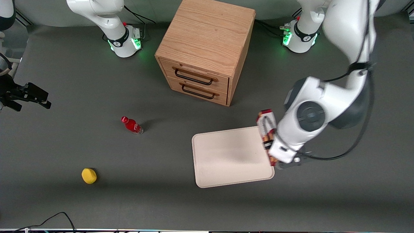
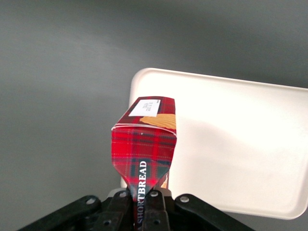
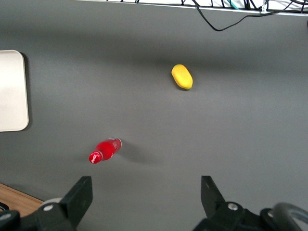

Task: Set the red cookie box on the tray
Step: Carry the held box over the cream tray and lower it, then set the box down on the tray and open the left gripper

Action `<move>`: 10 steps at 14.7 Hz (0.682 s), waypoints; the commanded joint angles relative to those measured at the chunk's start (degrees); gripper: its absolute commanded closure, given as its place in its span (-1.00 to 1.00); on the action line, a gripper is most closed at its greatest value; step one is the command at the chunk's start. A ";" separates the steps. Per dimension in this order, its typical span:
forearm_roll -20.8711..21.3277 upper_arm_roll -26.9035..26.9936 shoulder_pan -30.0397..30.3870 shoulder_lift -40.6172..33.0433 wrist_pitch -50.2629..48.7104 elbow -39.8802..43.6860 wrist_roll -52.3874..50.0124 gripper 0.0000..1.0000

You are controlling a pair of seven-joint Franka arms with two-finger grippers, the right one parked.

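The red cookie box (image 1: 266, 128) is a dark-red tartan carton with a white label end. It is held in the air above the tray's edge at the working arm's end. The left wrist view shows the box (image 2: 144, 144) squeezed in where it is gripped, with its label end pointing away. My left gripper (image 2: 142, 202) is shut on the box; in the front view the gripper (image 1: 275, 155) is mostly hidden under the wrist. The cream-white tray (image 1: 226, 155) lies flat on the table nearer the front camera than the cabinet, and it shows in the left wrist view (image 2: 240, 144) below the box.
A wooden drawer cabinet (image 1: 207, 48) stands farther from the front camera than the tray. A small red bottle (image 1: 131, 125) and a yellow object (image 1: 89, 175) lie toward the parked arm's end of the table. Cables (image 1: 48, 221) run along the near edge.
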 commanded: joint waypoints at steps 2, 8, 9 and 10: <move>1.73 0.87 -2.08 7.75 2.34 4.63 -1.95 1.00; 3.49 0.95 -1.82 12.42 7.78 4.46 -1.51 1.00; 3.49 0.95 -1.82 12.95 8.31 4.46 -1.42 1.00; 3.67 1.04 -1.82 13.39 8.49 4.54 -1.16 1.00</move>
